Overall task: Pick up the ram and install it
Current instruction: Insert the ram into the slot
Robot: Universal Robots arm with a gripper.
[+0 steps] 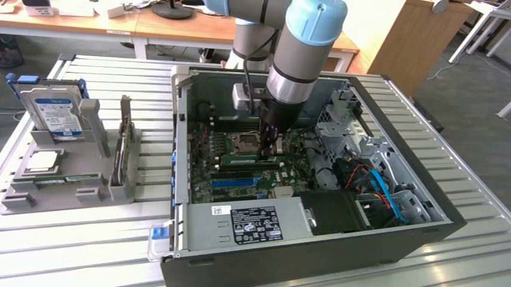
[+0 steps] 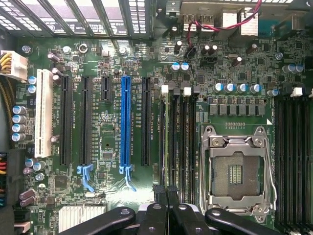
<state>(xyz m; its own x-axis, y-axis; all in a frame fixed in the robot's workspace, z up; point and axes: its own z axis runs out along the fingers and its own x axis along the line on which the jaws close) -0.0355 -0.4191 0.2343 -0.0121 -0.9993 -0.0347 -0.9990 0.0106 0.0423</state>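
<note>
ram stands edge-up on the motherboard, long axis running toward the exterior view's left from under the clenched gripper.

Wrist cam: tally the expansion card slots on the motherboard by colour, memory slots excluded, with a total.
White slot: 1
Black slots: 4, one of them short
Blue slot: 1
Total: 6
</note>
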